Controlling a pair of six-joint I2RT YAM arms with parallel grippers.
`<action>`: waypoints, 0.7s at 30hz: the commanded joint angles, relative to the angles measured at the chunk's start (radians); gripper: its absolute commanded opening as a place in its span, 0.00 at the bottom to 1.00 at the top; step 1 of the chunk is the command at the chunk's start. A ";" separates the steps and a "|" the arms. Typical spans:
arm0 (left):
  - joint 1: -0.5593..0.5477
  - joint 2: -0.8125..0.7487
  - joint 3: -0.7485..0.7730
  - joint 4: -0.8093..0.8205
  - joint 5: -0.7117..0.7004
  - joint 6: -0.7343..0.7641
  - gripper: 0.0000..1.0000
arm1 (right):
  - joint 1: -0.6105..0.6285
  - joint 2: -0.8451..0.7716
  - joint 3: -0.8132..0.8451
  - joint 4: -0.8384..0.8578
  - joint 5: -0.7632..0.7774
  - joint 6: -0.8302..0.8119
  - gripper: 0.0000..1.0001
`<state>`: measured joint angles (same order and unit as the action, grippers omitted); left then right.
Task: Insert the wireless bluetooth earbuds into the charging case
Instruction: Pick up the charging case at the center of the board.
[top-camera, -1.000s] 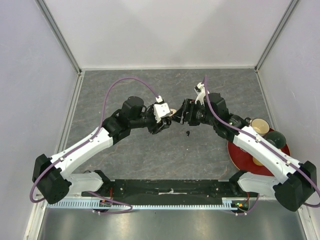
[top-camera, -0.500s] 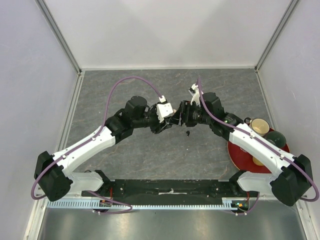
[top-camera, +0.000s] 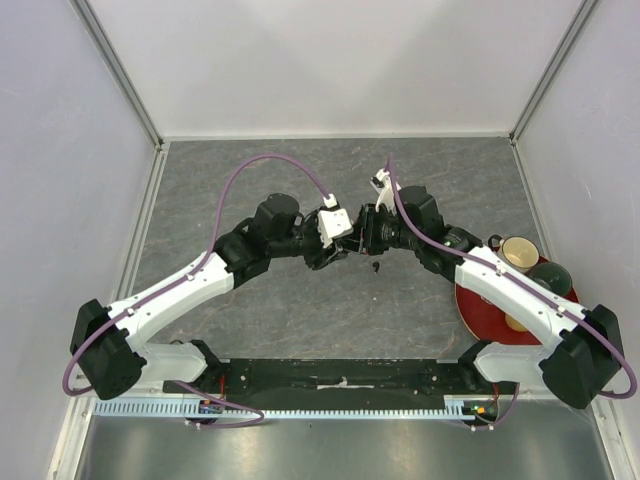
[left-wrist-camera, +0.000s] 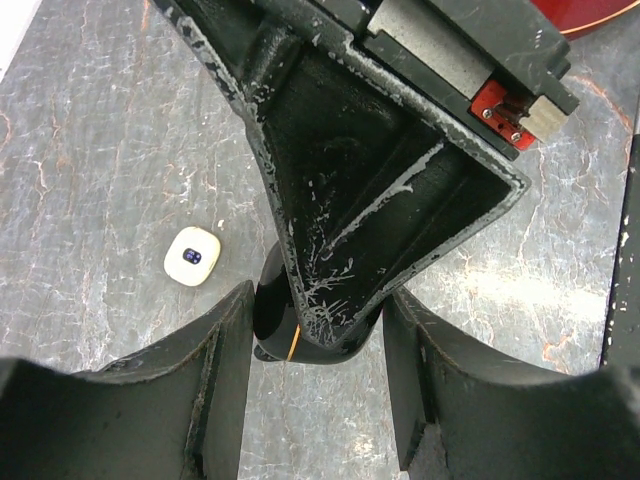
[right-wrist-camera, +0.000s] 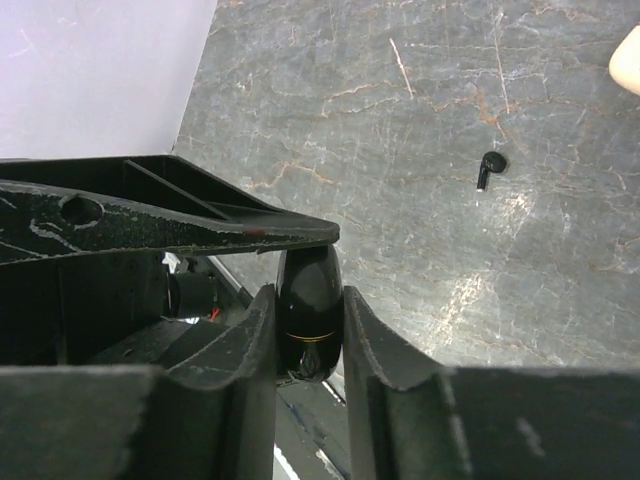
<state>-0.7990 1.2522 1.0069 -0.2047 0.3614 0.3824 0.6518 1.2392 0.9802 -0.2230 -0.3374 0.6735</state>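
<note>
Both grippers meet above the table's middle. The charging case (right-wrist-camera: 308, 300), glossy black with a thin gold line, stands between the fingers of my right gripper (right-wrist-camera: 310, 295), which is shut on its sides. In the left wrist view the same case (left-wrist-camera: 270, 322) sits between the fingers of my left gripper (left-wrist-camera: 318, 300), pressed against the left finger; the right gripper's finger (left-wrist-camera: 370, 180) covers most of it. From above, left gripper (top-camera: 338, 244) and right gripper (top-camera: 354, 240) hide the case. One black earbud (right-wrist-camera: 488, 168) lies loose on the table (top-camera: 374, 267).
A cream-white rounded case (left-wrist-camera: 192, 256) lies on the table beside the left fingers. A red plate (top-camera: 490, 320) with a cream cup (top-camera: 517, 252) and a dark green cup (top-camera: 548, 275) sits at the right. Walls close the table on three sides.
My right gripper has come in toward the left gripper and closed on the black case. The left arm has shifted slightly right, its jaws unchanged.
</note>
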 joint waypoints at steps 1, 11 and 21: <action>-0.011 0.000 0.038 0.042 0.013 -0.008 0.02 | -0.004 -0.021 0.011 0.048 0.043 -0.017 0.18; -0.011 -0.039 -0.005 0.131 -0.006 -0.098 0.74 | -0.004 -0.060 -0.011 0.099 0.069 0.001 0.00; -0.011 -0.244 -0.230 0.336 -0.154 -0.217 0.87 | -0.050 -0.126 0.026 0.129 0.126 0.026 0.00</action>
<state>-0.8043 1.1000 0.8684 -0.0311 0.2813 0.2516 0.6350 1.1416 0.9707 -0.1577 -0.2268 0.6788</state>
